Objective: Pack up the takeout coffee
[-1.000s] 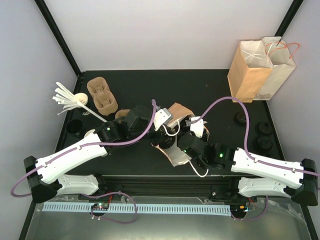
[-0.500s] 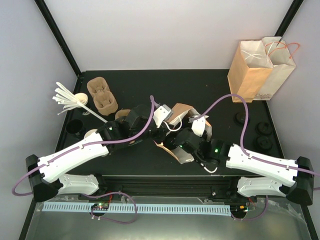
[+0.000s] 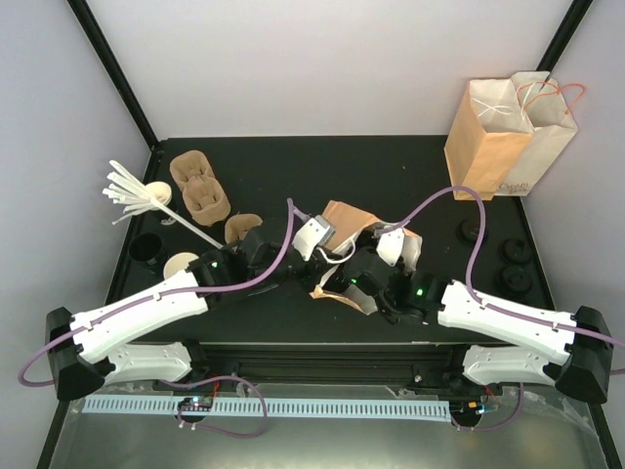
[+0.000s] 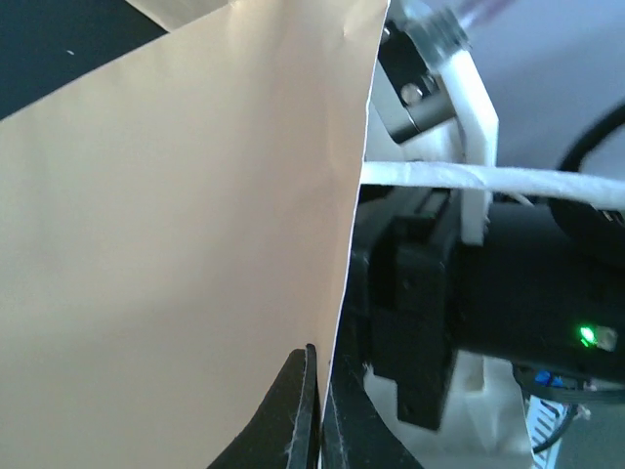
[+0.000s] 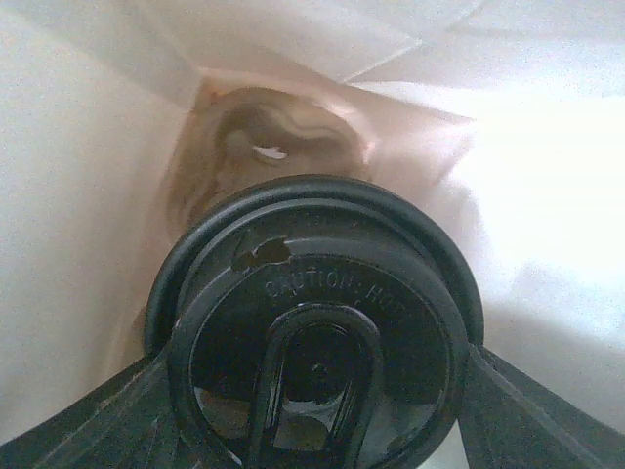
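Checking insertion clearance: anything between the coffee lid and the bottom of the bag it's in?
A brown cup carrier. In the right wrist view it lies in the paper bag beyond the takeout coffee lid.

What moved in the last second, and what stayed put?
The right arm turned and dipped a little at the lying paper bag, which shifted with it; the left arm stretched further right. The left gripper stays pinched on the bag's edge, and the right gripper stays around the takeout coffee, inside the bag. The standing bags and cup carriers did not move.
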Tool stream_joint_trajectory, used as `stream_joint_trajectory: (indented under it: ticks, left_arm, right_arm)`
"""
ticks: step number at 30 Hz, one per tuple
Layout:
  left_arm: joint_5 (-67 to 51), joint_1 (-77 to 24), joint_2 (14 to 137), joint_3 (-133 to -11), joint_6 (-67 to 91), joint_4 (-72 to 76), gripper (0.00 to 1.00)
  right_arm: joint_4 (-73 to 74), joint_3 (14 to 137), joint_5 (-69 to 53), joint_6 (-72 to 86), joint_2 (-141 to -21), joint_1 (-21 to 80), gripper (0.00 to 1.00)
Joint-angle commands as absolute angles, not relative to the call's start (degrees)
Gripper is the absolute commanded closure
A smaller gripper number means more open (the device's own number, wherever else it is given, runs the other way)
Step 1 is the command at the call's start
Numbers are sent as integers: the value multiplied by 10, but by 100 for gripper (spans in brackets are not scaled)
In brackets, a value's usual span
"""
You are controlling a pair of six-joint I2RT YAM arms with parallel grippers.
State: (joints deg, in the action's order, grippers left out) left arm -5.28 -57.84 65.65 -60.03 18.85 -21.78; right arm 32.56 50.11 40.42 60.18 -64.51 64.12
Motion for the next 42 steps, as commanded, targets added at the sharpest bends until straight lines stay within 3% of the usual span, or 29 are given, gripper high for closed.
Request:
stream_joint_trajectory:
  ticks: [1, 5, 12, 20, 24, 31, 39, 42]
  left_arm:
    - [-100, -588, 622, -565, 178, -168, 98]
    - [-115, -590, 606, -542, 174, -162, 99]
    - [-97, -590, 578, -514, 214, -118, 98]
    - [-74, -590, 616, -520, 299, 84, 98]
    - [-61, -592, 641, -517, 287, 141, 99]
    - [3, -628, 636, -377, 290, 263, 98]
    - [83, -701, 631, -354, 330, 235, 98]
    - [100, -717, 615, -359, 342, 209, 93]
  right_arm:
    - [340, 514, 455, 622, -658, 633, 67]
    - [340, 523, 456, 598, -667, 634, 67]
    - [216, 486, 424, 454, -640, 639, 64]
    - [368, 572, 550, 376, -630, 614, 64]
    - [394, 588, 544, 333, -603, 597, 64]
    - [371, 485, 463, 368, -578, 597, 64]
    - [349, 425, 394, 367, -579, 598, 65]
    - [359, 423, 400, 355, -562, 598, 64]
